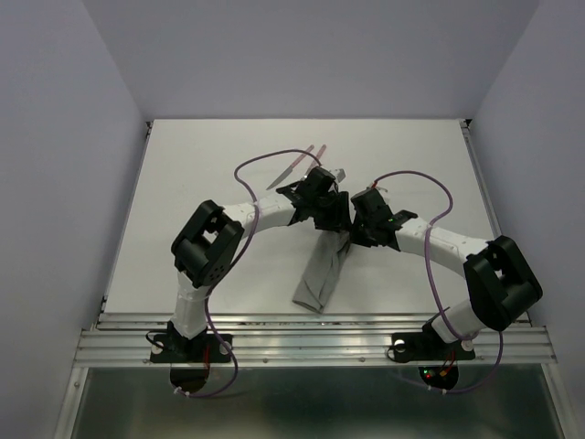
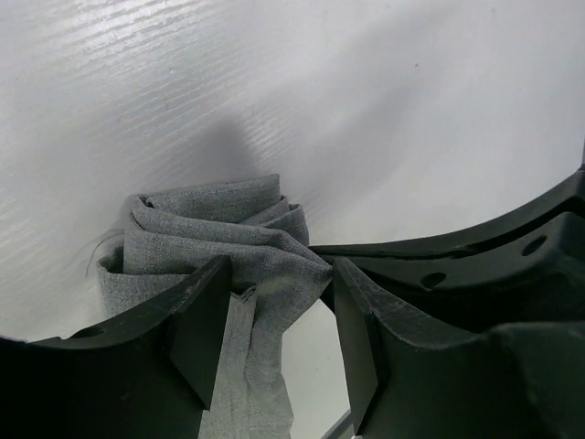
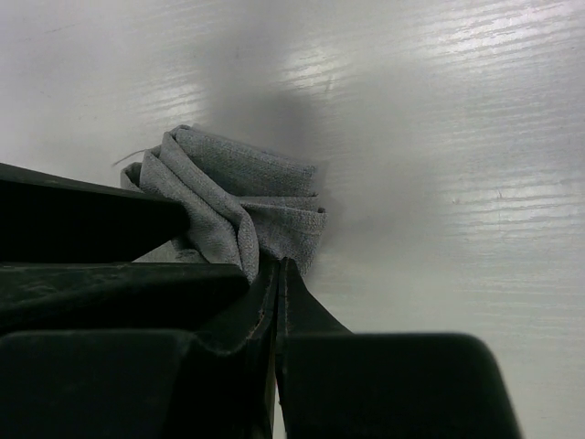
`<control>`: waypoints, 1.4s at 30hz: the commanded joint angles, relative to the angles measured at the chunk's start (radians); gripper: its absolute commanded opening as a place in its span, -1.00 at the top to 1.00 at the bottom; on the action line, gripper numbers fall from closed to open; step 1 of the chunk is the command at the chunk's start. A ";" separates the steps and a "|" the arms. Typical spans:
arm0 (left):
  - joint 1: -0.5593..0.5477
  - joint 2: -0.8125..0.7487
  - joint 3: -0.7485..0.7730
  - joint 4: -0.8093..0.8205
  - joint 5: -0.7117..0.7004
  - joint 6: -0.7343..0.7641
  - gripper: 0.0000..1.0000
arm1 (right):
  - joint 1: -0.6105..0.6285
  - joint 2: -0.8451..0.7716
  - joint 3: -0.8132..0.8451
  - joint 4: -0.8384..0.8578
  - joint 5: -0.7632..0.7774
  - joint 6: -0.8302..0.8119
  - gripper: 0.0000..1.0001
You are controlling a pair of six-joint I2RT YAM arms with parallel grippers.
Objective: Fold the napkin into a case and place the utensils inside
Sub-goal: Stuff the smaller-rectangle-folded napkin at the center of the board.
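Note:
The grey napkin (image 1: 319,279) lies as a narrow folded strip at the table's middle, with its far end bunched up between the two grippers. My left gripper (image 1: 329,218) is open, its jaws (image 2: 279,320) astride the bunched cloth (image 2: 219,229) without pinching it. My right gripper (image 1: 354,229) is shut on a corner of the napkin (image 3: 247,183), the fingertips (image 3: 279,267) meeting on the fold. The utensils (image 1: 297,166), with pinkish handles, lie side by side just beyond the left gripper.
Both grippers nearly touch over the napkin's far end; the right gripper's black body (image 2: 475,247) fills the right of the left wrist view. White table (image 1: 201,183) stretches around them, with walls on three sides and a metal rail (image 1: 311,334) at the near edge.

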 commanded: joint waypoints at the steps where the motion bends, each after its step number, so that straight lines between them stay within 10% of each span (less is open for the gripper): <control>1: -0.027 0.006 0.060 -0.070 -0.013 0.035 -0.19 | 0.010 -0.020 -0.004 0.032 0.000 0.009 0.99; 18: -0.027 -0.006 0.028 -0.062 -0.001 0.040 1.00 | 0.010 -0.010 0.009 0.032 0.000 0.013 0.99; 42: -0.040 0.037 -0.017 -0.042 0.050 0.032 1.00 | 0.010 -0.033 0.002 0.038 -0.013 0.025 0.99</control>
